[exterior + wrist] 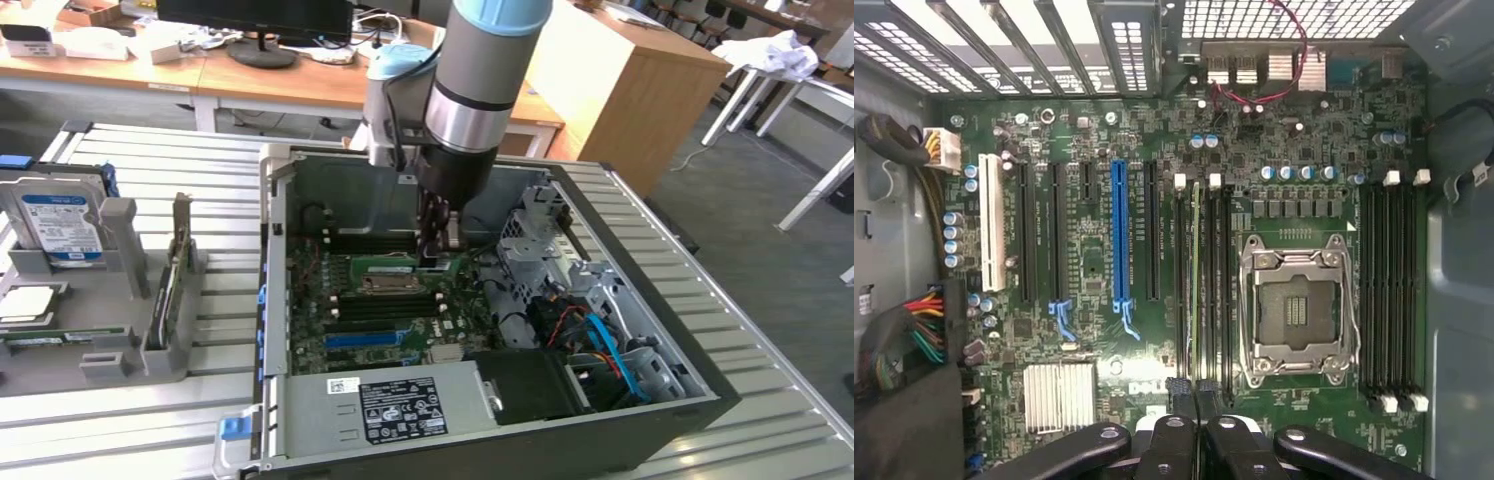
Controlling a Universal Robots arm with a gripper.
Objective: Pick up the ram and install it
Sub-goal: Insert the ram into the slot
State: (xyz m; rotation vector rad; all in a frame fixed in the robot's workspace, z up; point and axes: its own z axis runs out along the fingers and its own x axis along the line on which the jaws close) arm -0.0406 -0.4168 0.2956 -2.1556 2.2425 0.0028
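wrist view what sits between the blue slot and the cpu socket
A black expansion slot, then black memory slots, the green ram edge-on held above them; wrist view.

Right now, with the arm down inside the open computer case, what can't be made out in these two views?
Wrist view: the thin green ram stick is edge-on over the memory slots; label, chips, seating depth unreadable.
Wrist view: the shut black tool covers the stick's near end, hiding whether it grips.
Exterior view: the tool blocks a small part of the stick.
Exterior view: print on the grey power supply's white label is too small.
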